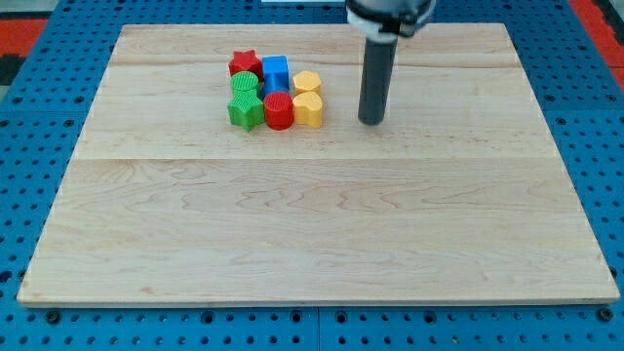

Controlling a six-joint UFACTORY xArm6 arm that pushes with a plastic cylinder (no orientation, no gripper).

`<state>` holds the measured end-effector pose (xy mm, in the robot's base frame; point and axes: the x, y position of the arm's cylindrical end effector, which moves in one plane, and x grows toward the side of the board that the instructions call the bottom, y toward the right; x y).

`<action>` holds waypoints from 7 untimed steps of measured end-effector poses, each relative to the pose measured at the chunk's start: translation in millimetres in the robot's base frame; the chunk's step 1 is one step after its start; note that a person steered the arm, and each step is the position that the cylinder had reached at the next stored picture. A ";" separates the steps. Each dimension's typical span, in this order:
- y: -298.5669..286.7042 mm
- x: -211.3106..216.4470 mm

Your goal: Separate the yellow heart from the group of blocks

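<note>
The arm comes in from the view's top edge, right of the middle, and only its lowest part shows. It ends in a straight dark rod [375,78] that stands upright. My tip [370,122] rests on the surface in the upper half of the view. It touches nothing else, with free space on every side.

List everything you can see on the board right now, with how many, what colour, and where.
red star: 1, red, cluster's top left
blue cube: 1, blue, cluster's top middle
yellow block: 1, yellow, cluster's top right
yellow heart: 1, yellow, cluster's bottom right
red cylinder: 1, red, bottom middle
green blocks: 2, green, cluster's left side
wooden board: 1, light wood
my tip: 1, dark, right of the yellow heart, apart
</note>
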<state>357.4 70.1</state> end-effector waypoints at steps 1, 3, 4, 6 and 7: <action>-41.3 -13.9; -45.6 -20.4; -45.6 -20.4; -105.1 -24.0; -117.1 -24.4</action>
<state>332.9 -47.0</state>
